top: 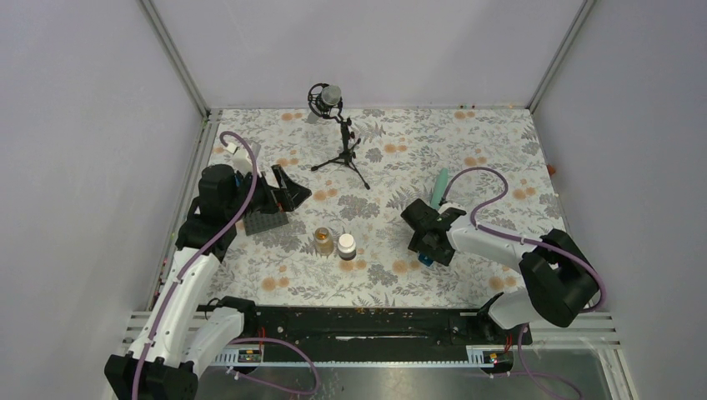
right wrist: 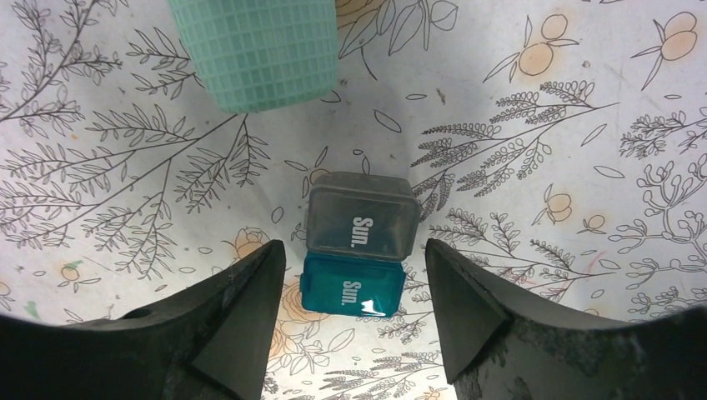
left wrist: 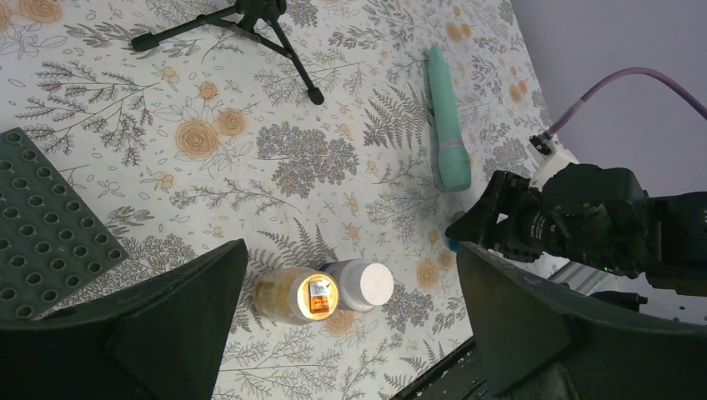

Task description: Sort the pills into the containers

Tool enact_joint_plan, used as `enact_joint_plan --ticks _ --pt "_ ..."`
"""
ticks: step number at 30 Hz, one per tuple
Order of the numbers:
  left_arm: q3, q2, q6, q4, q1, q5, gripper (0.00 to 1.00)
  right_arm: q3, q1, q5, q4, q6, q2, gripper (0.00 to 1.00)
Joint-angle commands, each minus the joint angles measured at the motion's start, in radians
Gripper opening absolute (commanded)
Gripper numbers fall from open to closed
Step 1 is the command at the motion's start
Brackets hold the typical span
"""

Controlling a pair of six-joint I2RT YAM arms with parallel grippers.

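Observation:
A small clear glass jar (left wrist: pixel 292 293) holds amber pills; I cannot make out single ones. It stands against a white-capped bottle (left wrist: pixel 368 283) mid-table, and shows in the top view (top: pixel 323 240). My left gripper (left wrist: pixel 352 250) is open and empty, raised over the left of the table (top: pixel 288 190). My right gripper (right wrist: pixel 354 248) is open, low over the cloth (top: pixel 427 242). A grey cube box (right wrist: pixel 361 212) and a teal cube box (right wrist: pixel 350 287), both marked "Sun.", sit touching between its fingers, closed. The mint-green strip (top: pixel 439 187) lies just beyond them (right wrist: pixel 254 50).
A dark grey plate with rows of holes lies under the left gripper. A microphone on a black tripod (top: pixel 338 137) stands at the back centre. A black rail (top: pixel 375 325) runs along the near edge. Walls close in the table on three sides.

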Motion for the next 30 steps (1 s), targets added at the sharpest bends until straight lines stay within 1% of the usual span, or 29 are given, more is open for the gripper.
enact_joint_plan --ticks 1,4,8,10,12,14,18,20,22,23,26,30 --pt "0.014 -0.015 -0.012 0.047 -0.001 0.034 0.99 -0.004 0.008 -0.022 -0.037 -0.009 0.006 0.69" --pt "0.011 -0.015 -0.016 0.048 -0.001 0.030 0.99 -0.020 0.010 -0.023 -0.020 0.022 0.000 0.63" --pt "0.013 0.003 -0.023 0.048 0.000 0.040 0.99 -0.037 0.009 -0.029 -0.006 0.054 -0.008 0.50" --pt "0.012 0.011 -0.030 0.048 -0.001 0.049 0.99 -0.042 0.009 -0.046 0.006 0.046 -0.011 0.43" --pt "0.010 0.018 -0.043 0.053 -0.002 0.062 0.99 -0.038 0.010 -0.055 0.011 0.014 -0.025 0.39" --pt "0.001 0.024 -0.069 0.071 -0.004 0.091 0.99 -0.030 0.010 -0.061 0.027 -0.049 -0.062 0.37" --pt "-0.050 0.027 -0.159 0.135 -0.028 0.150 0.97 -0.015 0.009 -0.108 0.091 -0.242 -0.173 0.37" --pt "-0.076 0.024 -0.198 0.179 -0.056 0.168 0.96 -0.017 0.010 -0.181 0.157 -0.358 -0.223 0.36" --pt "-0.095 0.027 -0.241 0.228 -0.089 0.169 0.95 -0.027 0.009 -0.272 0.242 -0.441 -0.265 0.36" --pt "-0.112 0.049 -0.306 0.308 -0.135 0.174 0.93 -0.013 0.010 -0.398 0.323 -0.549 -0.296 0.35" --pt "-0.124 0.098 -0.391 0.422 -0.188 0.173 0.90 0.033 0.010 -0.501 0.345 -0.639 -0.309 0.34" --pt "-0.122 0.199 -0.496 0.573 -0.266 0.175 0.86 0.077 0.012 -0.607 0.381 -0.754 -0.334 0.35"
